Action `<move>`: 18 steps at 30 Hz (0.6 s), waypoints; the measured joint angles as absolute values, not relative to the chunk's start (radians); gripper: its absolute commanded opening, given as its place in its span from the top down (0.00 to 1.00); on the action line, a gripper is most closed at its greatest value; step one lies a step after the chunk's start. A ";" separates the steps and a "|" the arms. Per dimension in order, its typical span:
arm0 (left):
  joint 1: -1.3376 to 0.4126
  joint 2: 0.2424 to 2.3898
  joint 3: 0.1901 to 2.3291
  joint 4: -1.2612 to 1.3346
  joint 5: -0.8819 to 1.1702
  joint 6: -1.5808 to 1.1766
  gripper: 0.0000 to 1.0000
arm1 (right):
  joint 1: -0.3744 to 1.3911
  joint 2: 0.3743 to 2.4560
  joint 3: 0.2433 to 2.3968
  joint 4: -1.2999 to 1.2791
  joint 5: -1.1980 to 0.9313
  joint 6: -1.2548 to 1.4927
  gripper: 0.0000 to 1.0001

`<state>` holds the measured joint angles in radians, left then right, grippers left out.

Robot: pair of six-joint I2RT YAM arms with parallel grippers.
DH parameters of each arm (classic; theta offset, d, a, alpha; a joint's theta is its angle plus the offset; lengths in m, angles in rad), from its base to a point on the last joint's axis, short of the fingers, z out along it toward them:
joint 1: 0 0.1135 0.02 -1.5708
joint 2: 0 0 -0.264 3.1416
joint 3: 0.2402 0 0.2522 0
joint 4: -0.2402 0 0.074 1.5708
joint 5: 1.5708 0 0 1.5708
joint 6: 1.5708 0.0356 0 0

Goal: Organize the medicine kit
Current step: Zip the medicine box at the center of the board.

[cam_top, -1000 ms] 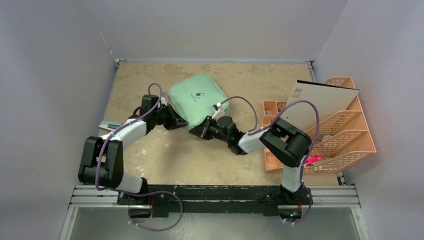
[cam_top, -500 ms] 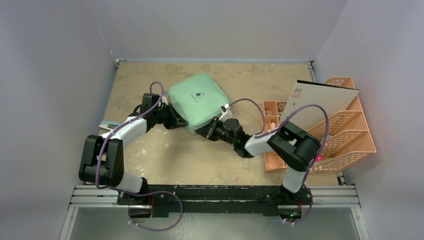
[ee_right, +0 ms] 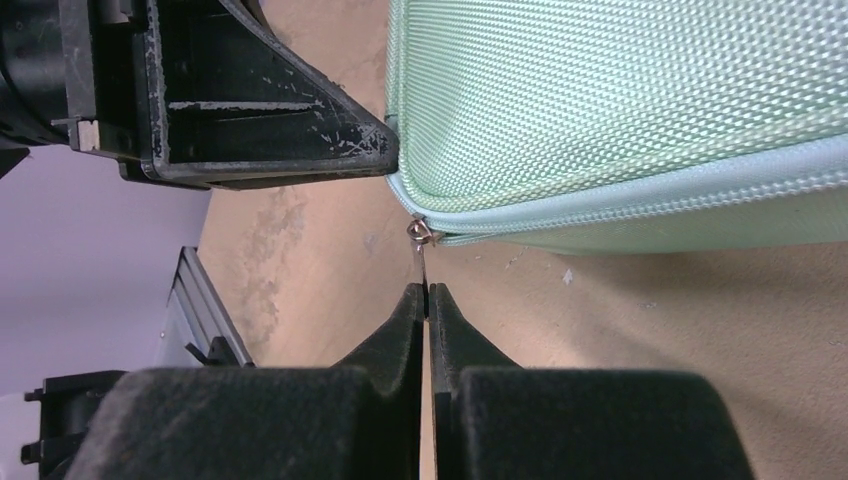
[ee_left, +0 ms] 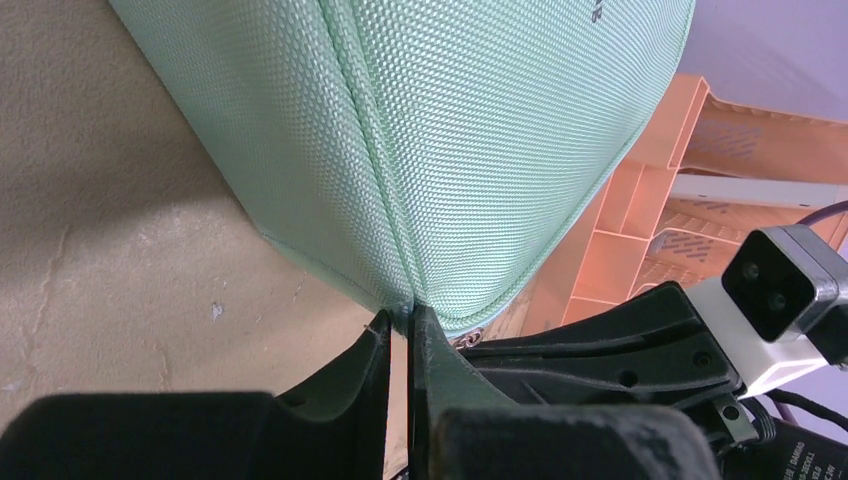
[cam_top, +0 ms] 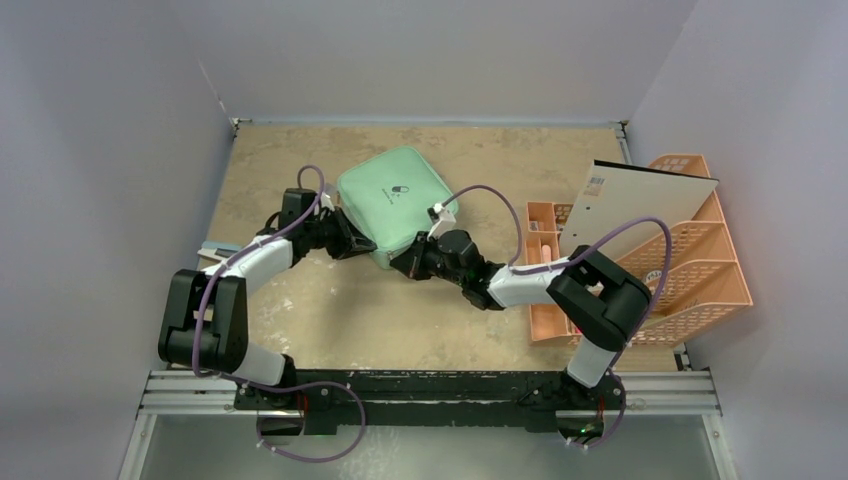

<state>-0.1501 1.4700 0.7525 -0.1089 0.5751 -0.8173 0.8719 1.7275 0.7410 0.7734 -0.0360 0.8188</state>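
**Zip pull pinched, kit not open yet**

Medicine kit (cam_top: 395, 200) lies shut on the worktop (cam_top: 330, 330), mid-table toward the far side, pill-logo lid up. Step in hand, by my read: unzipping, which comes before any sorting inside.

R claw (ee_right: 427, 295) is pinched right down, no gap to speak of, on the small metal zip pull (ee_right: 419, 240) at the kit's near corner. The tab stands straight betw. my fingertips, with the slider at the corner bend.

L claw (ee_left: 402, 322) is narrow too, just a slit, tips nipping the seam at that same corner from the other side. Looks like a brace, tho I can't tell how much fabric it has. The two claws sit just beside each other, so it's tight.

Next move, I reckon: R draws the pull along the zip track, low and in line w/ the seam, while L stops the case sliding. Risk: tab slips out, or the kit drags.

Peach rack (cam_top: 690, 270) sits well apart on the R.
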 measured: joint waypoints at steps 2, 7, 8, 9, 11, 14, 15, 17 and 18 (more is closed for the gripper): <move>-0.148 1.471 0.752 -0.108 0.580 -0.822 0.83 | 0.871 1.728 0.742 0.767 -0.046 0.841 1.00; -0.148 1.463 0.752 -0.118 0.578 -0.830 0.71 | 0.870 1.720 0.775 0.694 -0.052 0.915 1.00; -0.148 1.457 0.751 -0.119 0.577 -0.832 0.70 | 0.870 1.717 0.783 0.675 -0.052 0.925 1.00; -0.148 1.448 0.747 -0.117 0.578 -0.840 0.69 | 0.870 1.714 0.793 0.653 -0.052 0.937 1.00; -0.150 1.420 0.731 -0.110 0.586 -0.865 0.67 | 0.869 1.713 0.806 0.627 -0.057 0.959 1.00; -0.158 1.391 0.707 -0.068 0.603 -0.904 0.65 | 0.863 1.713 0.807 0.622 -0.071 0.989 1.00; -0.161 1.387 0.698 -0.049 0.607 -0.918 0.65 | 0.862 1.713 0.807 0.621 -0.073 0.996 1.00; -0.168 1.386 0.678 -0.005 0.618 -0.947 0.65 | 0.862 1.713 0.807 0.621 -0.075 1.012 1.00; -0.172 1.386 0.668 0.012 0.624 -0.962 0.65 | 0.861 1.713 0.807 0.620 -0.077 1.018 1.00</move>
